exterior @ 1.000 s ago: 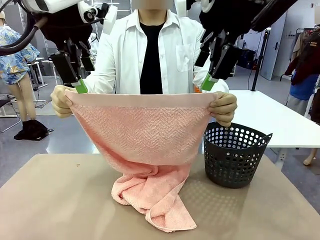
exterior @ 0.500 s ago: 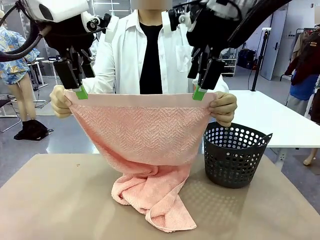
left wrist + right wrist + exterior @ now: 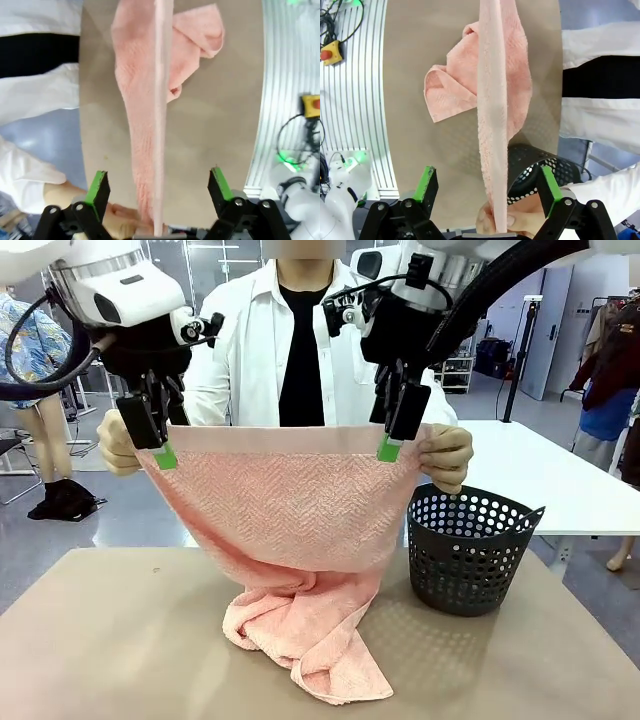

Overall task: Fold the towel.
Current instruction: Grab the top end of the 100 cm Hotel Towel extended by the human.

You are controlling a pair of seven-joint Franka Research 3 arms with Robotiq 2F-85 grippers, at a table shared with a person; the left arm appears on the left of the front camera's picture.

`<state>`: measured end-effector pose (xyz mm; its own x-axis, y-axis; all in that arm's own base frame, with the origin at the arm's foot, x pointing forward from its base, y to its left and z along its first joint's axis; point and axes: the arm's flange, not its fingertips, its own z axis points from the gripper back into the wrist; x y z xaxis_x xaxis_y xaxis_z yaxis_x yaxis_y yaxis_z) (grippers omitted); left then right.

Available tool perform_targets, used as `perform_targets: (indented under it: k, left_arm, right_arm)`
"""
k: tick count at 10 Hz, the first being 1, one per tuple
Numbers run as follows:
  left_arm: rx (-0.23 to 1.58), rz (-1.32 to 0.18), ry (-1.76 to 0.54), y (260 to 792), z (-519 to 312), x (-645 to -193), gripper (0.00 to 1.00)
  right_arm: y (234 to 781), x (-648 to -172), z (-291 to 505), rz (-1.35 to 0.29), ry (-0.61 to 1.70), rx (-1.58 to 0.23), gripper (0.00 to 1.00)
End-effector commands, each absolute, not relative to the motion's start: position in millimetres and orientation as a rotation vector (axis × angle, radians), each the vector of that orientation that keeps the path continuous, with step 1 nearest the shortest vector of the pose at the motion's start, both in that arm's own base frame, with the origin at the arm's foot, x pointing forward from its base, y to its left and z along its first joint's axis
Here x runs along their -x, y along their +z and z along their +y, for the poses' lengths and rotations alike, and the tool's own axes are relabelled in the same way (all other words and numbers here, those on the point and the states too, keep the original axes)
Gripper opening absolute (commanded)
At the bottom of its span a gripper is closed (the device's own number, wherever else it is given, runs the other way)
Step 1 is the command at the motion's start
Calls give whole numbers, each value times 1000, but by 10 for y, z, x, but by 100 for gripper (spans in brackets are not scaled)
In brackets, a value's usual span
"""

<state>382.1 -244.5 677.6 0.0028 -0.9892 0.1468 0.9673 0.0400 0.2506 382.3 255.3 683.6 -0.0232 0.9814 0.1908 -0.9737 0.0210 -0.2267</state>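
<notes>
Both pairs of jaws stood spread: left gripper (image 3: 158, 184) & right gripper (image 3: 487, 184) straddled top edge of light pink rectangular terry-cloth towel (image 3: 290, 500) w/o pinching it.

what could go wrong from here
The left gripper and right gripper, both open, straddle the top edge of the towel right beside the person's hands: closing could pinch fingers. Its lower end lies bunched on the table, so a fold may come out crooked. The basket stands close and might get knocked.
</notes>
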Motion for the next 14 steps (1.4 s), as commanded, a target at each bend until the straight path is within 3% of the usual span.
perform_targets:
  k: [1,2,3,4,5,7,8,9,14]
  left_arm:
    - [-38,-307,-1536,6718,-2454,-3835,100]
    - [-40,-308,-1533,6699,-2457,-3851,66]
    - [-48,-306,-1533,6693,-2451,-3849,52]
    - [-54,-306,-1539,6692,-2452,-3849,7]
    - [-57,-302,-1546,6690,-2450,-3845,0]
    - [-44,-270,-1552,6654,-2415,-3850,0]
    - [-43,-260,-1546,6646,-2399,-3853,3]
    - [-43,-256,-1542,6638,-2397,-3857,0]
    - [-33,-291,-1537,6694,-2374,-3835,0]
  right_arm:
    - [6840,-3851,2616,-289,1508,42,100]
    - [6808,-3874,2628,-285,1505,48,68]
    - [6773,-3891,2635,-275,1503,54,43]
    - [6732,-3911,2643,-266,1503,67,10]
    - [6699,-3923,2655,-252,1506,76,0]
    - [6660,-3954,2662,-256,1499,77,0]
    - [6640,-3962,2665,-254,1502,78,5]
    - [6626,-3963,2670,-254,1508,81,0]
    - [6602,-3928,2639,-255,1519,30,0]
